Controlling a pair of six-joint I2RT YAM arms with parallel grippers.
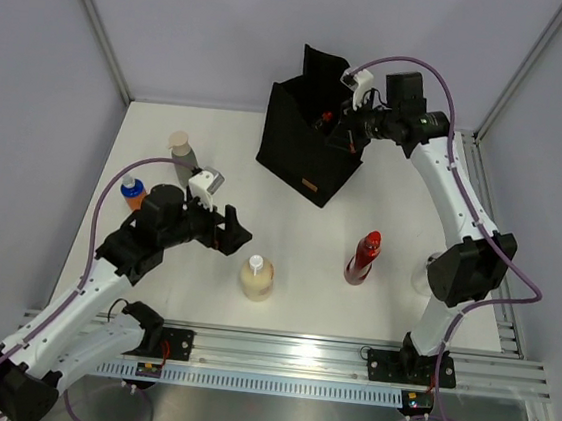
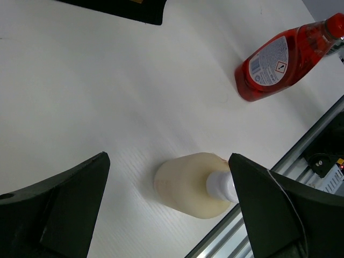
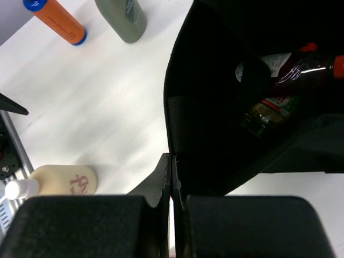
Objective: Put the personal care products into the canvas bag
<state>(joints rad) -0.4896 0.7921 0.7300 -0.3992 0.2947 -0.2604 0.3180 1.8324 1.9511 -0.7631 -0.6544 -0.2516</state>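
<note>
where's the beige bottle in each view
Top external: the beige bottle stands centre-left near the front rail, just right of the left hand.
Left wrist: bottom centre, with its white cap pointing right.
Right wrist: bottom left corner, with its cap pointing left.
Shared landmark: the bag, at top centre in the top view, at the top edge in the left wrist view, and filling the right side in the right wrist view.

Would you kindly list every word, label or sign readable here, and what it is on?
"!" in a diamond warning sign: on the red bottle; its small print is too small to read.
Red mark on the beige bottle: blurred, unreadable.
Tan label on the black bag: too small to read.
</note>
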